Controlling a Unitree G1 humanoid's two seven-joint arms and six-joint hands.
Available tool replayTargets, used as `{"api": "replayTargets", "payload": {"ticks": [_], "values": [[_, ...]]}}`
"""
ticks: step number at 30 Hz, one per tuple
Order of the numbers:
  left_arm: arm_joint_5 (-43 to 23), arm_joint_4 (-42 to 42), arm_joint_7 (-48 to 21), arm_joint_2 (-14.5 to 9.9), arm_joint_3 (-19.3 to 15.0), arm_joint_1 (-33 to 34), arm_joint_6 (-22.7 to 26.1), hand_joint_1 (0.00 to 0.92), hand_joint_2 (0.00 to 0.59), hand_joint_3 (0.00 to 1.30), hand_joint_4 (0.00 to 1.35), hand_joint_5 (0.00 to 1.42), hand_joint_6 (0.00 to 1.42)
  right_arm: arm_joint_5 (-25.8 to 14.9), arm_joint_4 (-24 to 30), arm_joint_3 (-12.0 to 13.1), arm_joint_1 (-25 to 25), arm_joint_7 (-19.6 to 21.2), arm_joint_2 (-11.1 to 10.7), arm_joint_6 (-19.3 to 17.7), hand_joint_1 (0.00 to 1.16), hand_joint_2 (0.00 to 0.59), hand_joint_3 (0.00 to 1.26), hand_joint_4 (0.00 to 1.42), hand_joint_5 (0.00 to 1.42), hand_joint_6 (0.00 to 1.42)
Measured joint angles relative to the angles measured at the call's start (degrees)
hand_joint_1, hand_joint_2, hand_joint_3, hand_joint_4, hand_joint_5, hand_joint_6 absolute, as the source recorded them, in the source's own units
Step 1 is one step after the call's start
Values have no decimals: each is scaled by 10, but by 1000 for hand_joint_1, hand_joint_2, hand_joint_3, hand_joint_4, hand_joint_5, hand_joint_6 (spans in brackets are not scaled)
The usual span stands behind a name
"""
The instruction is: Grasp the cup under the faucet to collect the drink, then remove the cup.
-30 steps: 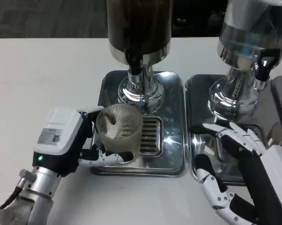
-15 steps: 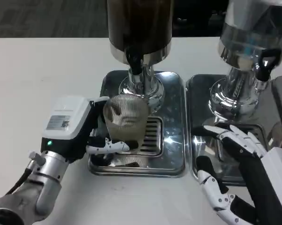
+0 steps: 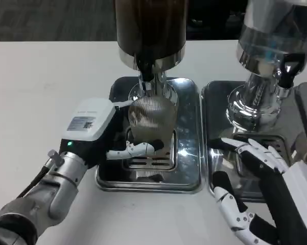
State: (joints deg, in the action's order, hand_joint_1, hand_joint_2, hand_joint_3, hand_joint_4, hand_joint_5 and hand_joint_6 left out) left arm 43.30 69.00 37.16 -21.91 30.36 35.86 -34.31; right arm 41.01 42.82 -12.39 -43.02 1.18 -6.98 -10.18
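Observation:
My left hand (image 3: 99,133) is letting go of a clear ribbed cup (image 3: 152,121) from its left side. The cup stands on the grate of the left steel drip tray (image 3: 186,168), right below the black faucet (image 3: 145,67) of the dark drink dispenser (image 3: 150,25). The cup is upright. My right hand (image 3: 260,189) hovers with fingers spread above the front of the right drip tray (image 3: 214,97), holding nothing.
A second dispenser (image 3: 273,35) with a clear tank and its own black tap (image 3: 288,66) stands at the back right on the right tray. White table surface lies to the left and in front of the trays.
My left hand has carried the cup right and back, from the tray's front left to under the faucet. The right hand has hardly moved.

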Motion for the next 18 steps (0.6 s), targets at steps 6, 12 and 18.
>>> {"api": "replayTargets", "payload": {"ticks": [6,12,18], "values": [[-2,-8,-3,-12,-5,-11,-2,39,44,198,278,472,337,-2,-9,1,10,0,-2,0,359,508,322,257,147,57],[-6,-33,23,-36,-28,-41,-7,22,40,157,238,442,287,-7,-19,2,26,-1,-6,0,359,508,325,257,148,51],[-29,-81,38,-61,-63,-84,-38,14,49,148,236,440,285,-18,-25,5,38,-3,-11,0,359,508,326,257,148,49]]}}
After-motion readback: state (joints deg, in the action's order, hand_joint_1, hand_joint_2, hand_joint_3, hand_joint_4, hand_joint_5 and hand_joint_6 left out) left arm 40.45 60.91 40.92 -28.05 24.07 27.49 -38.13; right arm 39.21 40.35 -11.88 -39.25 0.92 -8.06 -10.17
